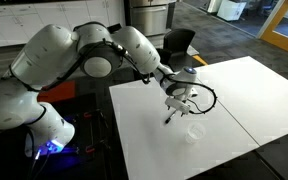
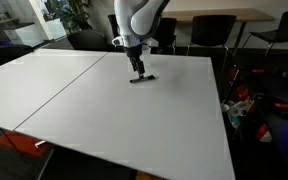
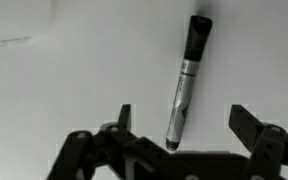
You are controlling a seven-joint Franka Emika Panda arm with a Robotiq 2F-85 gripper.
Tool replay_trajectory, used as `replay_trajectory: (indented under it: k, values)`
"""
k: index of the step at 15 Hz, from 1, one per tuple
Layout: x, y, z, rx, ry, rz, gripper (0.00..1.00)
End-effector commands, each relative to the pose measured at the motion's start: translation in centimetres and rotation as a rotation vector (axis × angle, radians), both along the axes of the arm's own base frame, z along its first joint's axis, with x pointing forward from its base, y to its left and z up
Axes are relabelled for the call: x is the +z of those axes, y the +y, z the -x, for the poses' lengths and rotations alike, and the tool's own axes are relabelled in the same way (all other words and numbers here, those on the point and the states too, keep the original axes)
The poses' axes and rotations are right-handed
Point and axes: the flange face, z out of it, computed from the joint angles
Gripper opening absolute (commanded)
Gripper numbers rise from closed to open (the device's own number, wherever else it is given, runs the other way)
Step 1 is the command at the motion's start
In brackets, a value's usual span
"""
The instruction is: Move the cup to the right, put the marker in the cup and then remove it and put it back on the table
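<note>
Marker (image 3: 184, 85) lies flat on the table (image 2: 134, 120), not in the cup (image 1: 193, 131), which shows only faintly in an exterior view at about 5 o'clock from the gripper (image 1: 180, 100), near it but apart. In the wrist view the pen runs from its black cap at 1 o'clock down to its tip at 6 o'clock, squarely between the two fingers (image 3: 124, 120), which stand wide and hold nothing. That straddle looks deliberate: with the jaws either side of the barrel and roughly across its length, a short descent and a close would catch it mid-body, so I judge this a pose for picking the marker up. The cup, upright as far as I can tell, would take the pen from above. The tabletop is plain white and smooth, split by a thin dark seam (image 2: 64, 88) at 3 o'clock from the gripper; a round pen could roll on it. Around it are dark office chairs (image 2: 199, 30), a plant (image 2: 76, 12) and floor cables (image 2: 249, 105).
</note>
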Motion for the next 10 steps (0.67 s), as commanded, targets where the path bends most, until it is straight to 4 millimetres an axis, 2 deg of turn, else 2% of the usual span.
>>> replay_trajectory:
  k: [1,5,6,10]
  values:
    - [-0.61,-0.20,-0.75,-0.029,-0.016,0.012,1.00]
    - [-1.20,0.08,-0.88,-0.026,-0.011,0.013,1.00]
    - [-1.27,0.10,-0.95,-0.027,-0.012,0.013,0.81]
    - [-1.26,0.04,-1.10,-0.029,-0.020,0.010,0.49]
